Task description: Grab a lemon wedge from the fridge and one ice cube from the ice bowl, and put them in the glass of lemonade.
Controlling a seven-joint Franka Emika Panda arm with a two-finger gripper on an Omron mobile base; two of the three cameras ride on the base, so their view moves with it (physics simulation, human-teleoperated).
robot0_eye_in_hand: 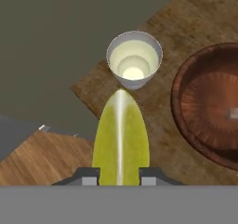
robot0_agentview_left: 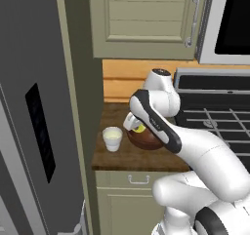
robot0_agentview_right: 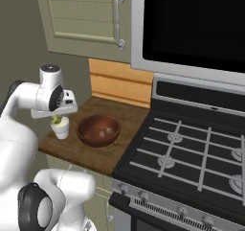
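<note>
So the pincer [robot0_eye_in_hand: 120, 180] is clamped on the lemon wedge [robot0_eye_in_hand: 121, 137] – long axis pointing straight out from the fingers. The glass of lemonade [robot0_eye_in_hand: 134, 60] sits on the countertop [robot0_eye_in_hand: 195, 14] just ahead of the wedge tip and below it, so I'd guess a small nudge forward lines it up. Ice bowl [robot0_eye_in_hand: 209, 102] is right beside the glass. No labels or writing anywhere I can read.

We see dark brown wooden countertop [robot0_agentview_right: 103, 160] above olive-green base cabinet with drawer handle [robot0_agentview_left: 138, 180]. Olive-green panelled wall cabinet [robot0_agentview_left: 146, 19] overhead, orange plank backsplash [robot0_agentview_right: 119, 84] behind. Black gas stove with grates [robot0_agentview_right: 191, 148] beside counter.
</note>
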